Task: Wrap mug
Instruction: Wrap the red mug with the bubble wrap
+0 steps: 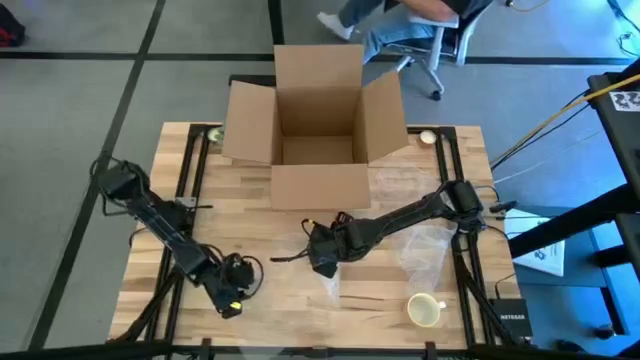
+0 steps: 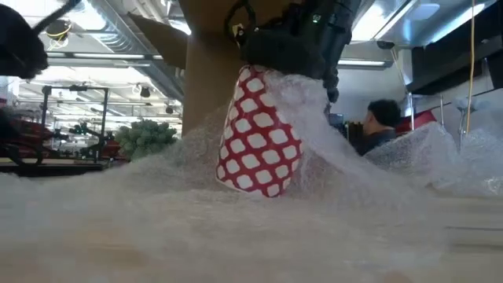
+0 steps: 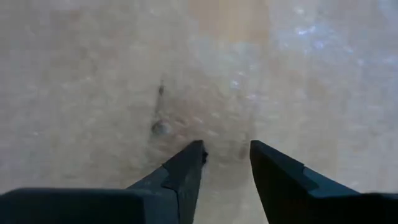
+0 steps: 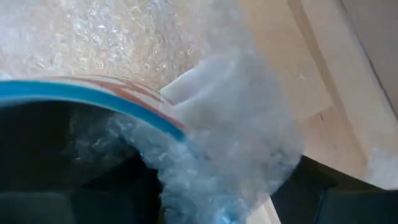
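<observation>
Wrapping partly done: right fingers [image 2: 295, 47] clamped on mug [image 2: 258, 134] rim with bubble wrap [image 2: 346, 169] tucked inside, most of cup bare. Left fingers [image 3: 227, 165] narrowly parted, empty, above surface [image 1: 270, 310].

Open box [image 1: 318, 118] blocks far side; cream mug [image 1: 425, 310] near edge.

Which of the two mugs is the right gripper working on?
The red-and-white patterned mug, under the right gripper amid bubble wrap. The pale mug sits apart, untouched.
</observation>
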